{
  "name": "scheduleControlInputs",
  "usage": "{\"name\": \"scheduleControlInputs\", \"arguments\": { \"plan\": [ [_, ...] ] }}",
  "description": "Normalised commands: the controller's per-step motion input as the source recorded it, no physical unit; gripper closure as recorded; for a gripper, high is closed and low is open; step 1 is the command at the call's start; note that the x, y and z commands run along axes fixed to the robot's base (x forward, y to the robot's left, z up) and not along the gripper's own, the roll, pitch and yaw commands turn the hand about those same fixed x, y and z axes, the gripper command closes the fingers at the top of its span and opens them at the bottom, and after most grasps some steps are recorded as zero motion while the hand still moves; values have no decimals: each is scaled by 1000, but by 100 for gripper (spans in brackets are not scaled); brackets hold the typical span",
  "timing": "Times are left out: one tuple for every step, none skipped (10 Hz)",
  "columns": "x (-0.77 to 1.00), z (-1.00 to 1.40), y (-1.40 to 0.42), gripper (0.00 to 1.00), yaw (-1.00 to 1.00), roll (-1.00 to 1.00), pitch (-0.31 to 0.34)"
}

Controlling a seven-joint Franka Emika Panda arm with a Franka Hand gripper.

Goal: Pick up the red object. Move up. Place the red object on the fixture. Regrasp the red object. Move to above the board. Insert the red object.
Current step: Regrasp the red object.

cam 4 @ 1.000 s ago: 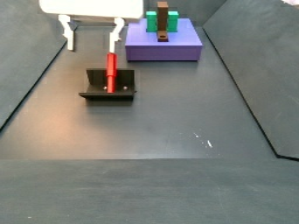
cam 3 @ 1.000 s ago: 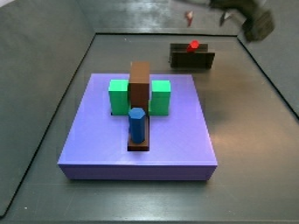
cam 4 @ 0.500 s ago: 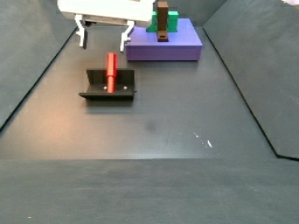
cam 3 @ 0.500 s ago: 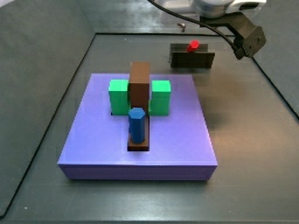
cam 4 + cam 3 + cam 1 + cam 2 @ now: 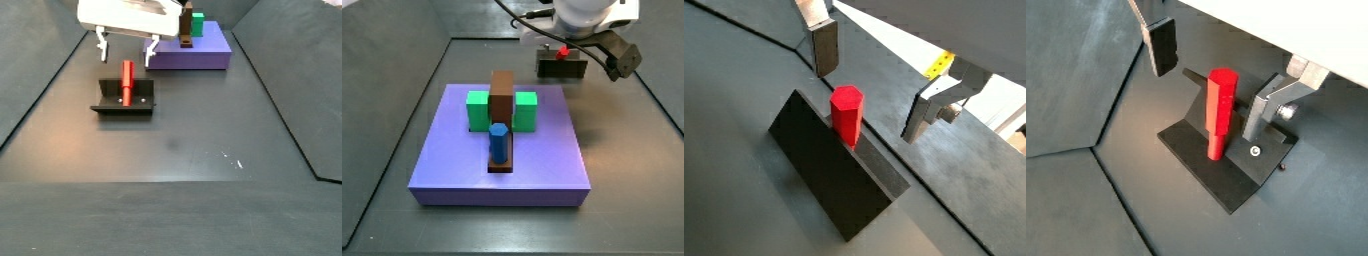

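Gripper (image 5: 128,47) hangs open and empty just above the peg (image 5: 127,82), fingers (image 5: 1161,46) spread wide either side of it, no contact in either wrist view. Peg leans on the fixture (image 5: 124,100), resting against its back wall, clear of the board (image 5: 189,52) further back. Looks like the regrasp step: placement done, peg not yet retaken. Next move calls for a straight descent centred on the peg, then closing on its shaft. After that, board (image 5: 502,145) with blue peg (image 5: 498,143) and brown bar (image 5: 502,93) is the target.
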Motion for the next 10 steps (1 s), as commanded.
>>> {"name": "scheduleControlInputs", "arguments": {
  "plan": [
    [240, -151, -3, 0, 403, 0, 20],
    [251, -251, 0, 0, 480, 0, 0],
    [46, -300, -249, 0, 297, 77, 0],
    [0, -271, -249, 0, 126, 117, 0],
    [-29, -254, -183, 0, 40, 251, 0],
    [0, -129, -111, 0, 0, 283, 74],
    [0, -46, -3, 0, 0, 254, 134],
    [94, 0, 0, 0, 0, 163, 240],
    [197, 89, 0, 0, 0, 114, 411],
    [123, 0, 0, 0, 0, 143, 329]
  ]
}}
